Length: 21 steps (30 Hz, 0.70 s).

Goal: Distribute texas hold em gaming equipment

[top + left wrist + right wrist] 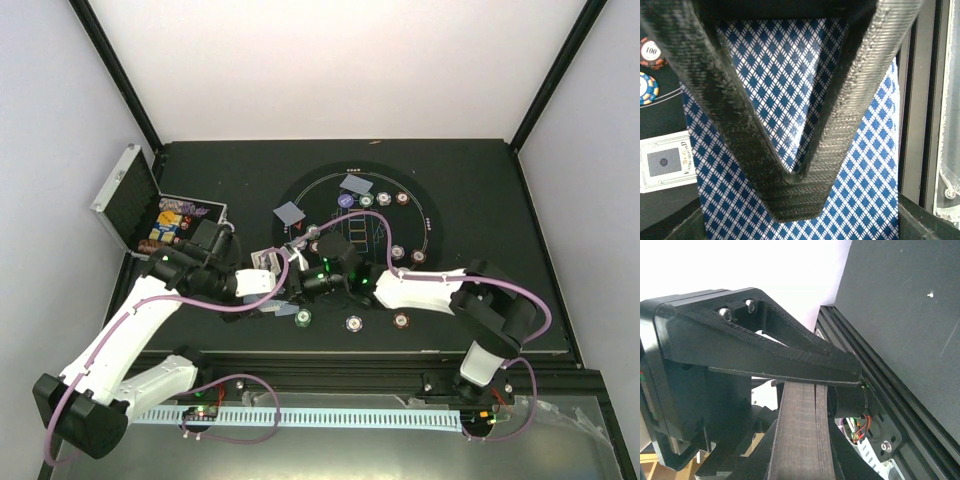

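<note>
The left gripper has its fingers spread wide around a blue-and-white diamond playing card. It seems to pinch the card, which is raised above the table. The right gripper has its fingers pressed together; what is between them I cannot tell. I judge this to be the dealing step, with a card passing between the arms. Next, one side should loosen before the other pulls, then the card can go to the mat. One chip reads "100"; the letters on a lying card are unclear.
</note>
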Available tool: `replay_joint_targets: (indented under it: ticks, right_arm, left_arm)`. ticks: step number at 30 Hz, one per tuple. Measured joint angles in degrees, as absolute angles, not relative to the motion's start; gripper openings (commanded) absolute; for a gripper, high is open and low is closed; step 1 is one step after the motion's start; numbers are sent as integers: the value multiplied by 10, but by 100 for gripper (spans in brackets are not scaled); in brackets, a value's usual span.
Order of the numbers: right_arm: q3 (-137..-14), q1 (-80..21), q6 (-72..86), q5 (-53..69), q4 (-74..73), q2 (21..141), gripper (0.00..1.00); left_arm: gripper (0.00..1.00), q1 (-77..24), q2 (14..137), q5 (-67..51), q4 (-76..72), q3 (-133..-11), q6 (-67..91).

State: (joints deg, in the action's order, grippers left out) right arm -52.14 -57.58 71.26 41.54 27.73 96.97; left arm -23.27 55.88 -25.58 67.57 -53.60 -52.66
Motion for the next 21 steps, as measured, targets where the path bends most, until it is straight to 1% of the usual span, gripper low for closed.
replay_joint_targets:
  ticks: [6, 21]
  right_arm:
    - [-517, -580, 688, 406, 269, 962, 1]
    - [-513, -588, 659, 400, 239, 962, 1]
  left_arm:
    - [76, -233, 559, -275, 684, -539, -532]
    - [77, -233, 579, -302, 707, -540, -543]
